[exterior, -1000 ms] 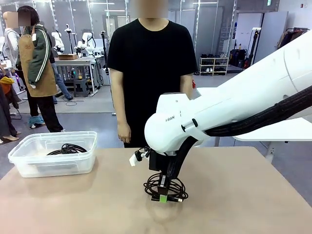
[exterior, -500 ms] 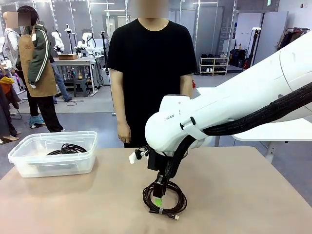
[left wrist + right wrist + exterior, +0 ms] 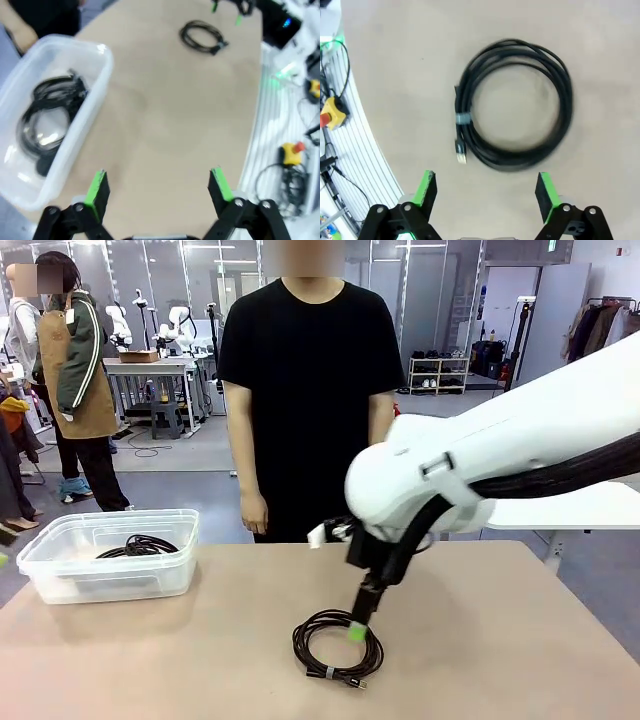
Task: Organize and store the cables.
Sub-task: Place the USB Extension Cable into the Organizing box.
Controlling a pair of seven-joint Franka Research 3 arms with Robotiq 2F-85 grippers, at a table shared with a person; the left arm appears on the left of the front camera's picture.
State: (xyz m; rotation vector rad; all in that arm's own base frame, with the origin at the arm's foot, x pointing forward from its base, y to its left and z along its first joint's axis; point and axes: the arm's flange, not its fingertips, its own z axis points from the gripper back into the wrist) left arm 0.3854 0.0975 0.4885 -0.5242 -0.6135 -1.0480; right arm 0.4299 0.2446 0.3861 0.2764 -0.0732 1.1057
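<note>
A black coiled cable (image 3: 337, 647) bound by a small tie lies flat on the table's middle; the same cable (image 3: 514, 104) fills the right wrist view, and the cable (image 3: 202, 37) is seen far off in the left wrist view. My right gripper (image 3: 358, 628) hangs open just above its right edge, and the right gripper (image 3: 484, 192) holds nothing. More black cables (image 3: 139, 546) lie coiled in a clear plastic bin (image 3: 60, 583); those cables (image 3: 47, 117) sit inside the bin (image 3: 85, 127) in the left wrist view. My left gripper (image 3: 157, 187) is open above bare table beside the bin.
A person in a black shirt (image 3: 310, 390) stands at the far edge, hands down. Bare tabletop (image 3: 180, 660) lies between bin and loose cable. Beyond the table edge sit emergency-stop buttons (image 3: 292, 152) and loose wiring. A white table (image 3: 580, 508) stands at the right.
My right gripper let go of the coiled cable, which now lies flat on the table. The right arm rose and swung to the right. The bin has not moved.
</note>
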